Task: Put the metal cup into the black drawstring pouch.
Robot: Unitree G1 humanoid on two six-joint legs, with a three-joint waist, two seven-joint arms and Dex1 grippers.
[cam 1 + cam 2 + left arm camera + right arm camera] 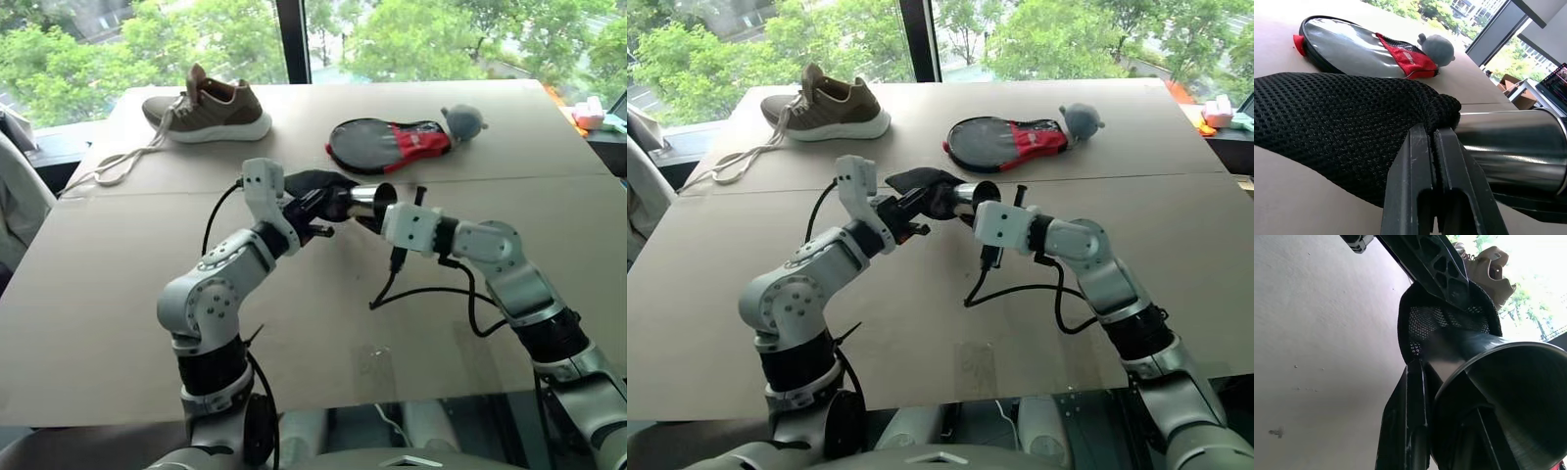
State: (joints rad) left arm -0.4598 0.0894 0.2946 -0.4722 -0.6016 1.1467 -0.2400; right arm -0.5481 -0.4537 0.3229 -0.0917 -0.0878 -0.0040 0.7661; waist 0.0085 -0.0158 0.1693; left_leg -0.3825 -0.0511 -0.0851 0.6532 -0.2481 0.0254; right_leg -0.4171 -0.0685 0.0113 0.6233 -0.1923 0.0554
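Observation:
My left gripper [1432, 133] is shut on the rim of the black drawstring pouch [1337, 117], a soft mesh bag held level above the middle of the table. The metal cup [370, 201] is shiny steel and lies on its side, its narrow end entering the pouch's mouth [1425, 323]. My right gripper [1444, 382] is shut on the cup's rim, with one finger [1410, 401] outside the wall and the other inside the cup [1508, 396]. Both grippers meet over the table's centre seam, left of the cup and right of it.
A brown shoe [209, 106] with long white laces lies at the back left. A black-and-red paddle-shaped case [387, 142] and a grey plush toy [462, 119] lie at the back right. A black cable [431, 289] trails under my right arm across the cardboard-covered table [98, 294].

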